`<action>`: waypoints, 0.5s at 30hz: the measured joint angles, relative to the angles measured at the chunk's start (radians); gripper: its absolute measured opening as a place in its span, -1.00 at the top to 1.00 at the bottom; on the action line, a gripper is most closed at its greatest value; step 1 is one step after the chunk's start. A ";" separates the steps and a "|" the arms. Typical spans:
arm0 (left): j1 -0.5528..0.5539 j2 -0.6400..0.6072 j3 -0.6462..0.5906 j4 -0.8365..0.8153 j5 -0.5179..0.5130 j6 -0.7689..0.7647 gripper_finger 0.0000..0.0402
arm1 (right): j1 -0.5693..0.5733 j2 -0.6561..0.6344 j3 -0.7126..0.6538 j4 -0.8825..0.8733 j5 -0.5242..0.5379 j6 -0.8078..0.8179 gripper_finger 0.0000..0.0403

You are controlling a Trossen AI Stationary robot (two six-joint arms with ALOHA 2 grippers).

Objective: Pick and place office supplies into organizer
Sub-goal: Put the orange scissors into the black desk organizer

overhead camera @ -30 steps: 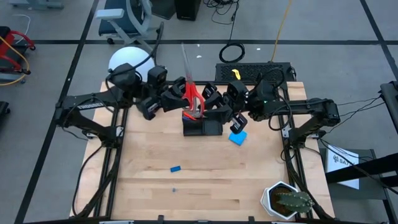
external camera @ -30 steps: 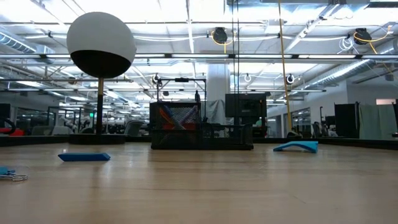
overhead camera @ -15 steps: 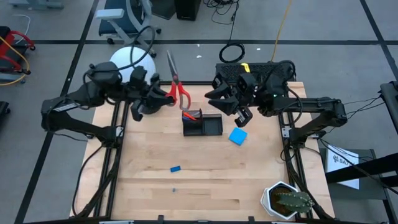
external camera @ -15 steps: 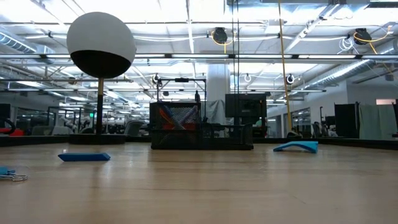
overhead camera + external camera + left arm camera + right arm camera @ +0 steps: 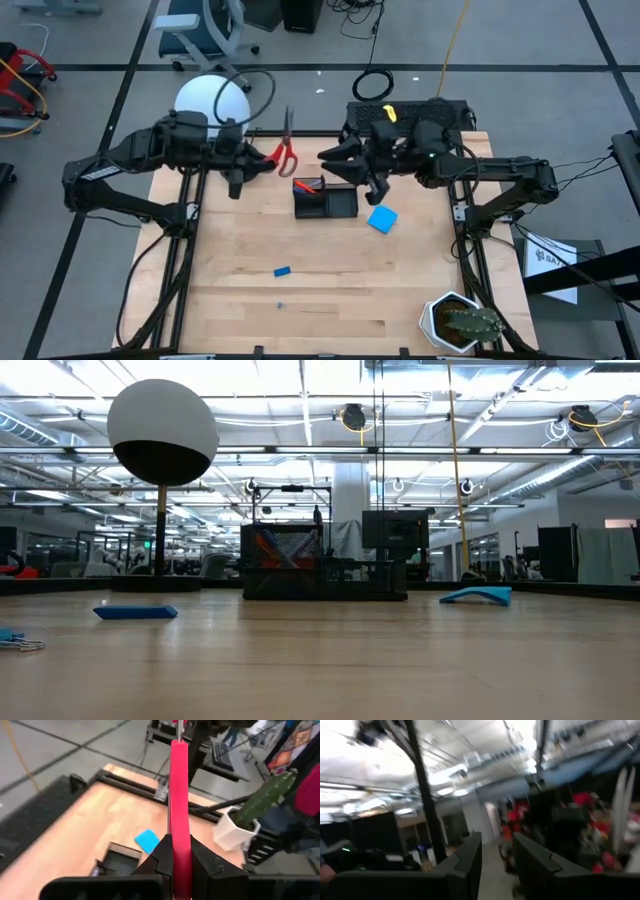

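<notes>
My left gripper is over the table's far left part, shut on the red-handled scissors, whose blades point toward the far edge. My right gripper hangs open just right of the scissors, above the far side of the black organizer, its fingers pointing left. The organizer stands on the table with an orange pen in it. The blue square pad lies flat to its right. The small blue eraser piece lies nearer the table's near edge. Neither gripper shows in the low view. My left gripper pinches a red handle of the scissors between its two fingers. The fingers come level from the table's left. The scissors are lifted clear of the table, and the red handle runs straight out past the fingertips.
A lamp with a white ball head stands at the far left corner, close behind my left arm. A potted cactus sits at the near right corner. The middle and near part of the wooden table holds only the eraser piece and a tiny blue bit.
My left gripper carried the scissors from above the organizer toward the table's left, then a little back right; the blades swung from leaning left to pointing at the far edge. My right gripper drew back right, then turned and moved left toward the scissors.
</notes>
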 joint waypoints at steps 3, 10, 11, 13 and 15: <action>0.000 0.008 0.000 0.029 0.046 -0.049 0.87 | 0.008 0.001 0.000 -0.097 0.033 -0.052 0.50; 0.005 0.008 0.000 0.104 0.170 -0.298 0.87 | 0.030 0.001 0.000 -0.230 0.080 -0.271 0.50; 0.011 0.008 0.000 0.111 0.185 -0.342 0.87 | 0.034 0.001 0.000 -0.231 0.080 -0.304 0.50; 0.027 0.008 0.000 0.117 0.226 -0.439 0.87 | 0.039 -0.011 0.000 -0.241 0.086 -0.379 0.50; 0.044 0.008 0.000 0.117 0.279 -0.527 0.87 | 0.048 -0.028 0.000 -0.260 0.125 -0.461 0.50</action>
